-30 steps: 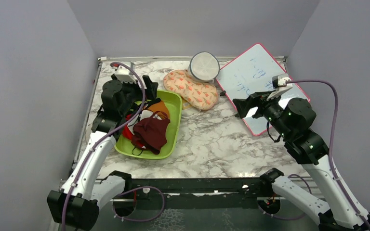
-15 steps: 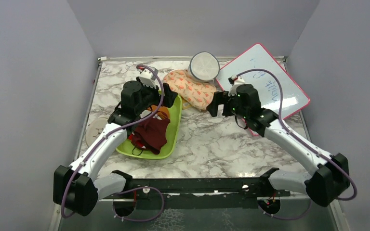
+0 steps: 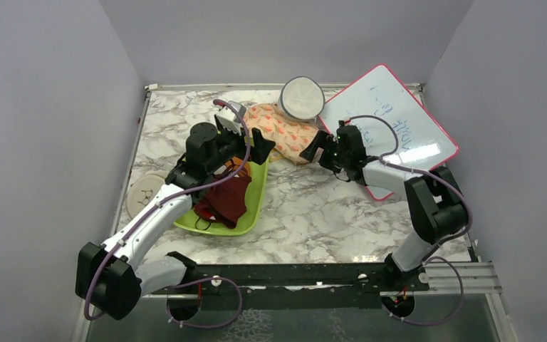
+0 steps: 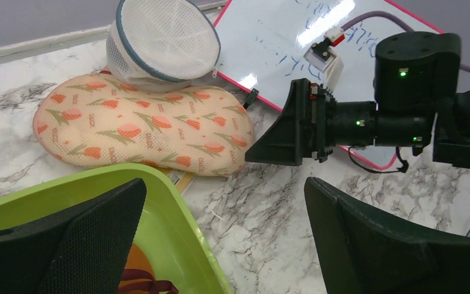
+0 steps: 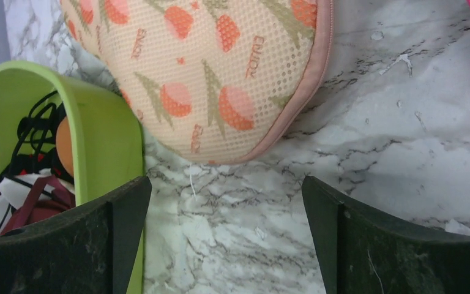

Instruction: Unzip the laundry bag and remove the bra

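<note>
The laundry bag (image 5: 220,73) lay on the table (image 5: 404,153) between the green tray (image 5: 113,141) and the whiteboard (image 3: 384,121), just ahead of my right claw (image 5: 223,196). That claw and my left claw (image 4: 226,202) both stood apart, empty. I judged it best to trace the pink seam (image 5: 316,79) for the zipper pull before pinching — I couldn't make it out, and the bra was hidden.

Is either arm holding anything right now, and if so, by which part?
Nothing is held: the left tool and the right tool are both open, near the laundry bag.
</note>
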Tool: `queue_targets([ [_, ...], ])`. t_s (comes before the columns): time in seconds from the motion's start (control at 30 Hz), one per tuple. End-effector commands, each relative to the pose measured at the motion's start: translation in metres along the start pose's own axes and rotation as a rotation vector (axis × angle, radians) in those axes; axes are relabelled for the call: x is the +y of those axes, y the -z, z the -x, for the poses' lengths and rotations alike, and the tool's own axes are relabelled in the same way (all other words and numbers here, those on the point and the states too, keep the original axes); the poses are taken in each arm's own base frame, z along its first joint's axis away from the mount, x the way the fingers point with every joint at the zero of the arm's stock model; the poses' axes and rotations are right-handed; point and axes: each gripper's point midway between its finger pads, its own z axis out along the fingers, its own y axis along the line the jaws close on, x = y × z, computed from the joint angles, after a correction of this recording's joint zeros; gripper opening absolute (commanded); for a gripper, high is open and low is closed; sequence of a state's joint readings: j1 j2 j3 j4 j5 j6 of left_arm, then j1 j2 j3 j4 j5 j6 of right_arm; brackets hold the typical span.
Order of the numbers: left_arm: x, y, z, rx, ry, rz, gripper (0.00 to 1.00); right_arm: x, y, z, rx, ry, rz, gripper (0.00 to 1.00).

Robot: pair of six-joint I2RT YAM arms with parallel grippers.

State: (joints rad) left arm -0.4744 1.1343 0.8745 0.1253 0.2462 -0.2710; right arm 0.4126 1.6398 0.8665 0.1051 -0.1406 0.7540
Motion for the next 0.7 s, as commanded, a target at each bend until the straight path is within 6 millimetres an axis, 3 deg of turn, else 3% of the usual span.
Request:
queue_targets([
  [0.0, -0.01, 0.005, 0.014, -0.058, -0.029, -0.035, 0.99, 0.01, -0.023, 0.014, -0.064, -0.081, 0.085, 0.9],
  [0.23, -0.012, 0.009, 0.02, -0.082, -0.039, -0.038, 0.99, 0.013, -0.048, 0.013, -0.093, -0.192, 0.194, 0.79],
  [0.4, -0.01, 0.013, 0.022, -0.104, -0.042, -0.023, 0.99, 0.022, -0.052, 0.021, -0.147, -0.262, 0.269, 0.49],
  [0.57, -0.007, 0.012, 0.021, -0.104, -0.05, -0.006, 0.99, 0.039, -0.024, 0.047, -0.227, -0.204, 0.283, 0.21],
  [0.67, -0.009, 0.012, 0.021, -0.103, -0.047, -0.016, 0.99, 0.043, 0.007, 0.065, -0.27, -0.149, 0.233, 0.04],
])
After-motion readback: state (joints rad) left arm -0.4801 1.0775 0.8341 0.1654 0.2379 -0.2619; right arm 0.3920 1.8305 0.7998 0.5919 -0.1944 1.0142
